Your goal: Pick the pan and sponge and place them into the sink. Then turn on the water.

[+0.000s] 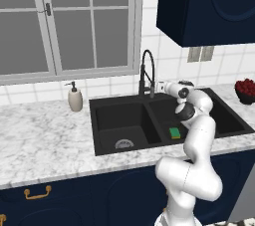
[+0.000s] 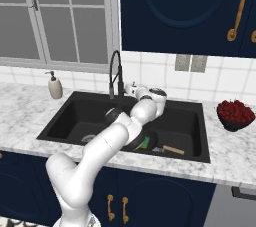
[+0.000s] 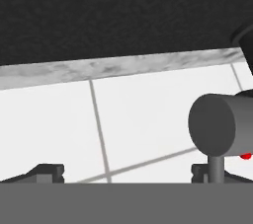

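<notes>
Black sink (image 1: 99, 105) holds sponge (image 1: 174, 132); gripper (image 3: 127, 171) open wide beside faucet (image 1: 147, 73).

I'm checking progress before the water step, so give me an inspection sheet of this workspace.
Surface: marble counter, bare near the front.
Job's things: sponge and pan lie in the right basin of the sink; pan handle points right.
Clutter: soap bottle left of sink; bowl of red fruit right.
Grippers: pincer open, empty, beside the faucet.
Cables: nothing seen.
Surroundings: window, navy cabinets, tiled wall.

Black sink (image 1: 107, 104), green sponge (image 1: 175, 132)
</notes>
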